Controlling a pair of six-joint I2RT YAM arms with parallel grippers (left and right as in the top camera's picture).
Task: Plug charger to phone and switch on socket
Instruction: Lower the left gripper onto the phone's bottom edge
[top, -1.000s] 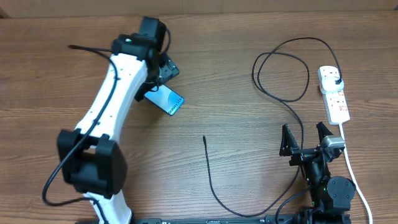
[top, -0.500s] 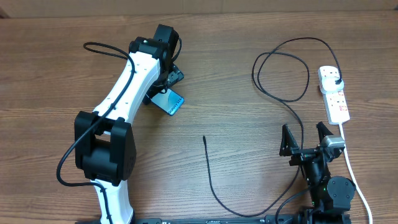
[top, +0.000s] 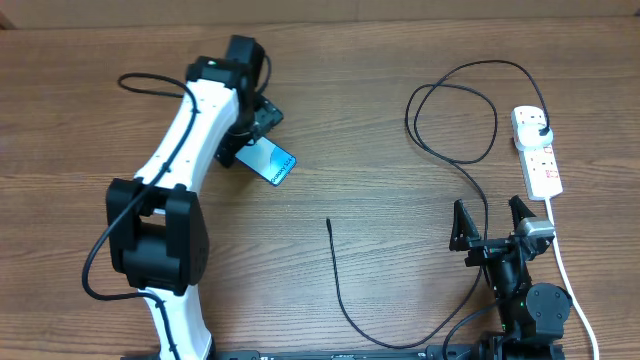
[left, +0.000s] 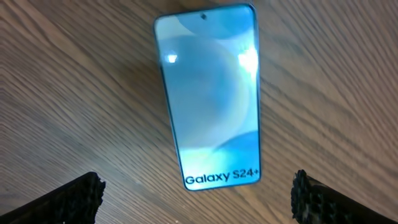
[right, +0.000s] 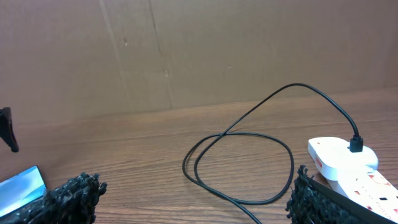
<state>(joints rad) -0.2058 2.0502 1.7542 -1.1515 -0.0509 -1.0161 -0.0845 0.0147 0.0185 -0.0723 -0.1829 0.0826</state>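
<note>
Two fingers of my left gripper (left: 196, 200) sit spread wide at the lower corners of the wrist view, holding nothing. The phone (left: 211, 99) lies flat on the table (left: 62, 93) just beyond them, screen glowing. In the overhead, my left arm (top: 190, 130) has swung back leftward since half a second ago, yet the phone at upper left hasn't budged. So I'm still lining up, with no grasp made. Centre frame, the charger (top: 338, 285) tip lies untouched, well apart from the phone. Lower right, my right gripper (top: 489, 215) hasn't moved, fingers parted and empty. Far right, the socket (top: 541, 160) waits with the charger's other end already seated in it.
</note>
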